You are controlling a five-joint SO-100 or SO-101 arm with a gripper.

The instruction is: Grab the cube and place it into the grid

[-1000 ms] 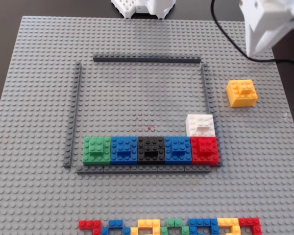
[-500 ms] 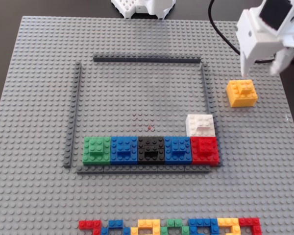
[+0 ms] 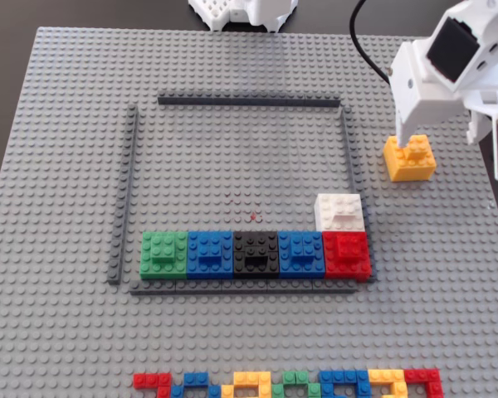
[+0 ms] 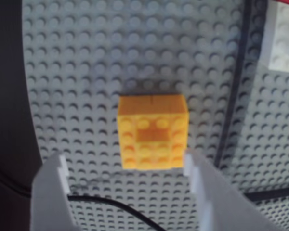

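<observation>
White fingers of the hand (image 4: 127, 175) stand wide, empty, just short of the yellow cube (image 4: 152, 131), which sits on the studded worktop (image 3: 66, 124) outside the grid (image 3: 249, 101). Likely light, rigid, slick plastic; pinch its flat opposite sides.

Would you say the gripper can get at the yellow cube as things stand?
Probably yes: the gripper is open just short of the yellow cube, which sits alone outside the frame, with nothing beside it.

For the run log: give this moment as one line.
phase: approach | jaws: open, just short of yellow cube | cube: on baseplate, outside frame, not lifted | grid row: green, blue, black, blue, red; white above red
</observation>
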